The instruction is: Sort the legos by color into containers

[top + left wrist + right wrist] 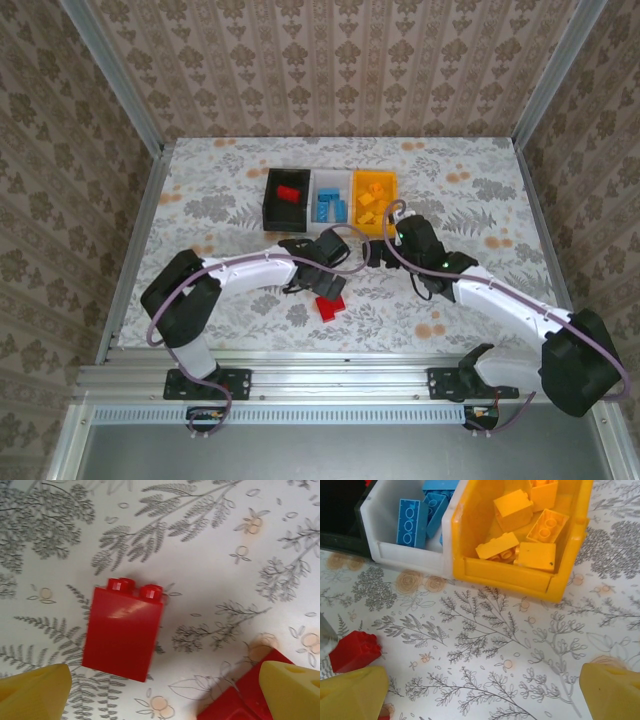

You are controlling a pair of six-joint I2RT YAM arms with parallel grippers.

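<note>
Two red legos [330,307] lie on the table just below my left gripper [320,282]. In the left wrist view one red lego [125,627] lies on its side ahead of the open left gripper [165,695], and a second red lego [240,700] sits by the right fingertip [292,690]. Nothing is between the fingers. My right gripper [378,252] stands open and empty [480,695] in front of the yellow-orange bin [510,575] of yellow legos [512,510]. The white bin [410,555] holds blue legos [411,522]. A red lego [290,192] lies in the black bin [272,205].
The three bins stand side by side at the back centre: black, white [322,180], yellow-orange [391,205]. A red lego [354,650] shows at the left of the right wrist view. Metal frame rails and patterned walls enclose the floral table [200,210].
</note>
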